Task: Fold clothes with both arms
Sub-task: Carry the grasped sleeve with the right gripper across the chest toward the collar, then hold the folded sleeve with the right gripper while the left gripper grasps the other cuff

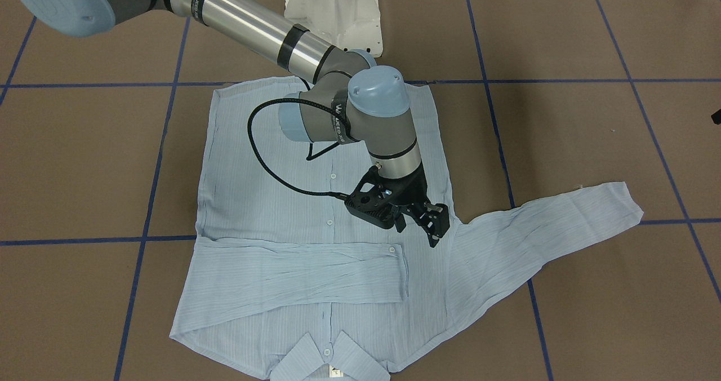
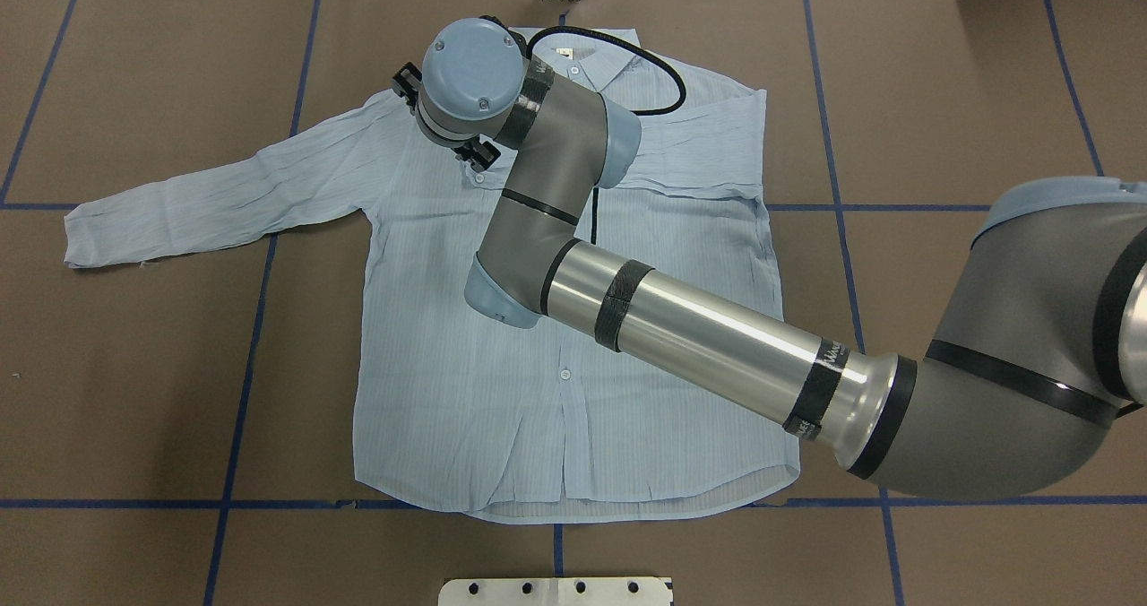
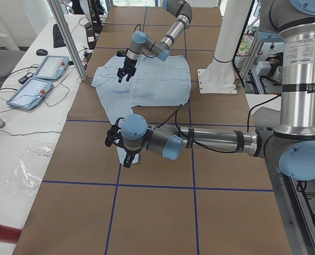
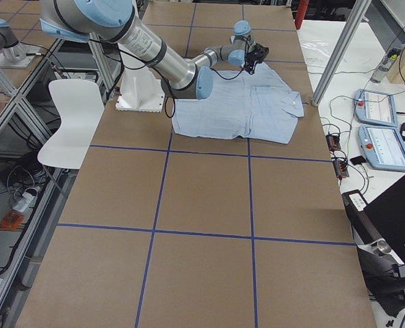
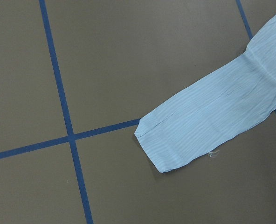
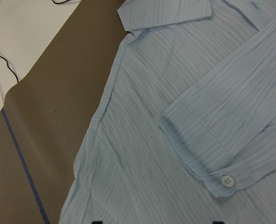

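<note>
Shirt (image 1: 270, 200) flat on table (image 1: 563, 144), one sleeve (image 1: 298, 274) folded across chest.
Jaws apart and empty, right gripper (image 1: 432, 226) hangs above shirt beside spread sleeve (image 1: 552, 223); left gripper (image 3: 127, 159) near cuff (image 5: 175, 140), jaws wide open.

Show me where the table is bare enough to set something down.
Bare table lies on the robot's right, beside the shirt, and on its left, between the spread sleeve and the robot's edge. Crowded: the shirt's chest, where the right gripper hovers.
</note>
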Tool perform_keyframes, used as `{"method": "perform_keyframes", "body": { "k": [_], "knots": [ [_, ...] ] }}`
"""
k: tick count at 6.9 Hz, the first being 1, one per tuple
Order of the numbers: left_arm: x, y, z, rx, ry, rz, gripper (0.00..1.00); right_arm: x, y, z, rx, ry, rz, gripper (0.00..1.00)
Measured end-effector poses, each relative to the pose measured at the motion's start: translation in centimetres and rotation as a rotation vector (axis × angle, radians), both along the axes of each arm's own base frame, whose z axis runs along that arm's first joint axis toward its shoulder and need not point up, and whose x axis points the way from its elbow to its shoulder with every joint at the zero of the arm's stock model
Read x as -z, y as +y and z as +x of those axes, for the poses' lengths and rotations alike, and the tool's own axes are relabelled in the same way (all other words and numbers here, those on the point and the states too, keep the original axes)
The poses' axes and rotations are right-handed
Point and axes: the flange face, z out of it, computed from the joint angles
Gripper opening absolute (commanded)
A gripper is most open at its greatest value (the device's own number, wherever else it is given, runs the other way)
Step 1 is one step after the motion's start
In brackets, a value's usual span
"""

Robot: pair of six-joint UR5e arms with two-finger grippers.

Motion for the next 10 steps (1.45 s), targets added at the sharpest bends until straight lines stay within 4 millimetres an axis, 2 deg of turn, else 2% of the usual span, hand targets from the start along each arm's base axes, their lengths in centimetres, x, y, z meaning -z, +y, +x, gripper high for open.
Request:
{"method": "perform_keyframes", "body": {
  "k": [1,2,4,5,8,10],
  "knots": [
    [-0.8,-0.5,0.5,0.005,-0.011,-0.022,0.99,-0.9,-0.2,0.8,0.005,-0.006,-0.005,0.99],
    [-1.7,-1.4,1.8,0.022,-0.037,-0.046,0.99,-3.1,-0.8,2.9,0.018,-0.014,-0.018,0.99],
    [-5.2,-2.7,6.6,0.083,-0.062,-0.072,0.99,-7.8,-1.7,8.7,0.054,-0.044,-0.041,0.99],
    [-6.7,-3.1,9.2,0.112,-0.038,-0.096,0.99,-9.8,-1.6,10.2,0.063,-0.041,-0.043,0.99],
    [-7.8,-3.0,15.0,0.086,-0.001,-0.147,0.94,-12.1,-1.5,11.0,0.072,-0.018,-0.035,0.99],
    [-7.6,-2.9,16.9,0.063,0.002,-0.159,0.90,-13.1,-1.4,10.9,0.075,-0.004,-0.036,0.99]
  ]
}}
